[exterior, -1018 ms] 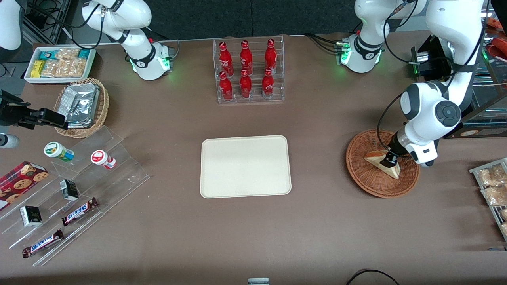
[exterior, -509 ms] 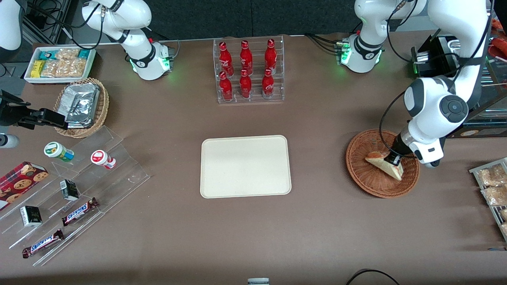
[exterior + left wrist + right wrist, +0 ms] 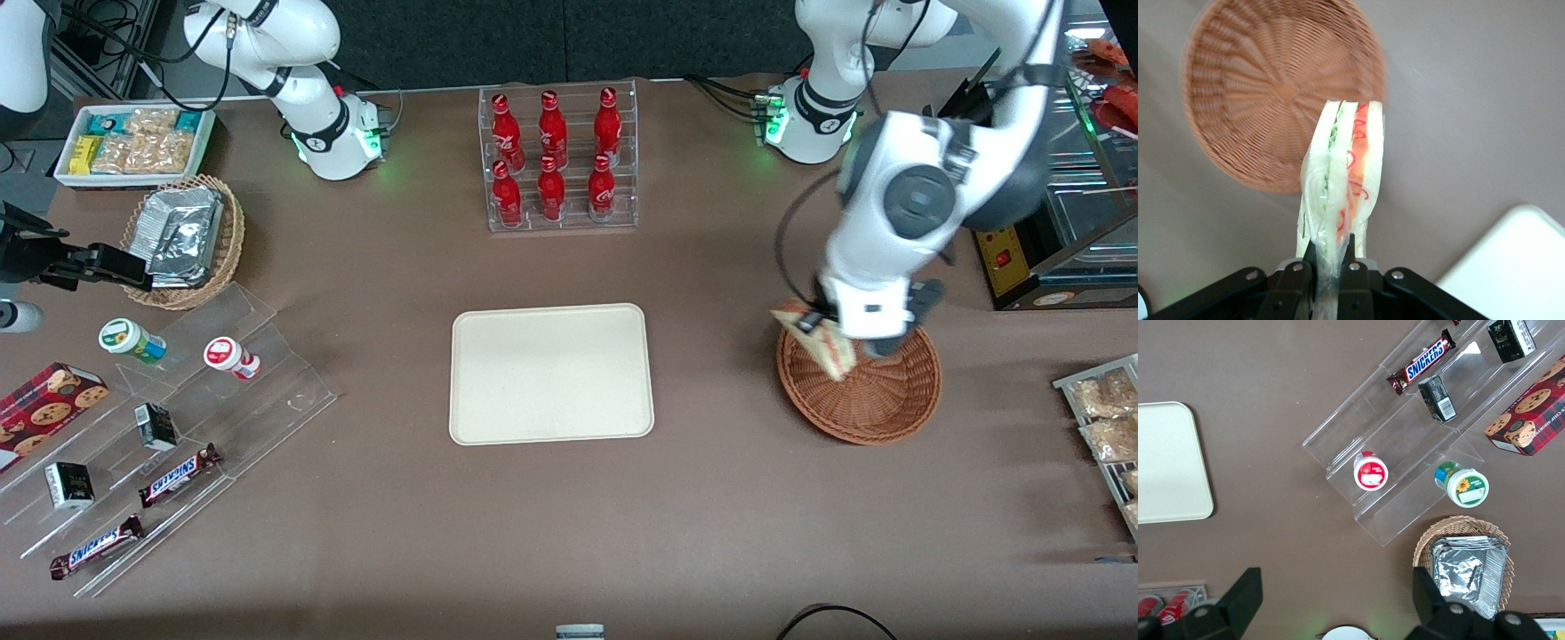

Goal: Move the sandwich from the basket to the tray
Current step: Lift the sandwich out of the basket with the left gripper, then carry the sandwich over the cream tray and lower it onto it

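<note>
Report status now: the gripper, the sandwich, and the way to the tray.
Gripper shut on sandwich, lifted above basket edge. Basket empty. Tray bare; open table between.

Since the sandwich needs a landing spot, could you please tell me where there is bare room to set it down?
The gripper, shut on the triangular white-bread sandwich, hangs above the round reddish-brown wicker basket. The flat cream-white rectangular tray holds nothing, with bare brown tabletop between tray and basket. The clear stepped snack rack toward the parked arm's end is crowded.
</note>
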Robot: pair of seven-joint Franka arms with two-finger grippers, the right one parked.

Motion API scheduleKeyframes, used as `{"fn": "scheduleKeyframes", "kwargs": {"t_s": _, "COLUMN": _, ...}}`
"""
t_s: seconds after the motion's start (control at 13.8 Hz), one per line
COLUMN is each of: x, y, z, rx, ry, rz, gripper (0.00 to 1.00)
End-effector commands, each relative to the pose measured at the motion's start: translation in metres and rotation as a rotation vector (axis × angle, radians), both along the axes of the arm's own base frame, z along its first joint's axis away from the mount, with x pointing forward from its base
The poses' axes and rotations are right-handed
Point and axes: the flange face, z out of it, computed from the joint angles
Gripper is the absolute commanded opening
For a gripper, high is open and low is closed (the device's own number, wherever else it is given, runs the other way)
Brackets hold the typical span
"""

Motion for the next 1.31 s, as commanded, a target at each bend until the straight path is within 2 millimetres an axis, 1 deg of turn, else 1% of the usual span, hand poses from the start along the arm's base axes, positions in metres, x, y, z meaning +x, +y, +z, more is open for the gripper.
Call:
{"fn": "scheduleKeyframes", "kwargs": {"t_s": 0.0, "x": 0.001, "y": -0.083, "z": -0.002, "rx": -0.005, "ry": -0.027, "rz": -0.132, "gripper": 0.0}}
{"fn": "scheduleKeyframes", "kwargs": {"t_s": 0.07, "x": 0.0, "y": -0.121, "z": -0.007, "rx": -0.017, "ry": -0.035, "rz": -0.18, "gripper": 0.0}}
{"fn": "scheduleKeyframes", "kwargs": {"t_s": 0.15, "x": -0.004, "y": -0.15, "z": -0.017, "rx": -0.021, "ry": -0.033, "rz": -0.224, "gripper": 0.0}}
{"fn": "scheduleKeyframes", "kwargs": {"t_s": 0.29, "x": -0.008, "y": -0.204, "z": -0.045, "rx": -0.032, "ry": -0.031, "rz": -0.292, "gripper": 0.0}}
{"fn": "scheduleKeyframes", "kwargs": {"t_s": 0.36, "x": -0.013, "y": -0.229, "z": -0.06, "rx": -0.036, "ry": -0.038, "rz": -0.328, "gripper": 0.0}}
{"fn": "scheduleKeyframes", "kwargs": {"t_s": 0.44, "x": -0.018, "y": -0.249, "z": -0.079, "rx": -0.043, "ry": -0.044, "rz": -0.359, "gripper": 0.0}}
{"fn": "scheduleKeyframes", "kwargs": {"t_s": 0.58, "x": -0.016, "y": -0.269, "z": -0.104, "rx": -0.076, "ry": -0.078, "rz": -0.394, "gripper": 0.0}}
{"fn": "scheduleKeyframes", "kwargs": {"t_s": 0.65, "x": -0.027, "y": -0.282, "z": -0.114, "rx": -0.08, "ry": -0.077, "rz": -0.458, "gripper": 0.0}}
{"fn": "scheduleKeyframes", "kwargs": {"t_s": 0.73, "x": -0.031, "y": -0.287, "z": -0.124, "rx": -0.074, "ry": -0.06, "rz": -0.525, "gripper": 0.0}}
{"fn": "scheduleKeyframes", "kwargs": {"t_s": 0.8, "x": -0.032, "y": -0.288, "z": -0.138, "rx": -0.073, "ry": -0.037, "rz": -0.608, "gripper": 0.0}}
{"fn": "scheduleKeyframes", "kwargs": {"t_s": 0.87, "x": -0.038, "y": -0.298, "z": -0.147, "rx": -0.081, "ry": -0.023, "rz": -0.661, "gripper": 0.0}}
{"fn": "scheduleKeyframes", "kwargs": {"t_s": 0.95, "x": -0.042, "y": -0.306, "z": -0.155, "rx": -0.081, "ry": -0.016, "rz": -0.666, "gripper": 0.0}}
{"fn": "scheduleKeyframes", "kwargs": {"t_s": 1.02, "x": -0.043, "y": -0.308, "z": -0.162, "rx": -0.079, "ry": -0.014, "rz": -0.657, "gripper": 0.0}}
{"fn": "scheduleKeyframes", "kwargs": {"t_s": 1.16, "x": -0.039, "y": -0.311, "z": -0.163, "rx": -0.097, "ry": -0.042, "rz": -0.649, "gripper": 0.0}}
{"fn": "scheduleKeyframes", "kwargs": {"t_s": 1.24, "x": -0.039, "y": -0.313, "z": -0.168, "rx": -0.104, "ry": -0.05, "rz": -0.627, "gripper": 0.0}}
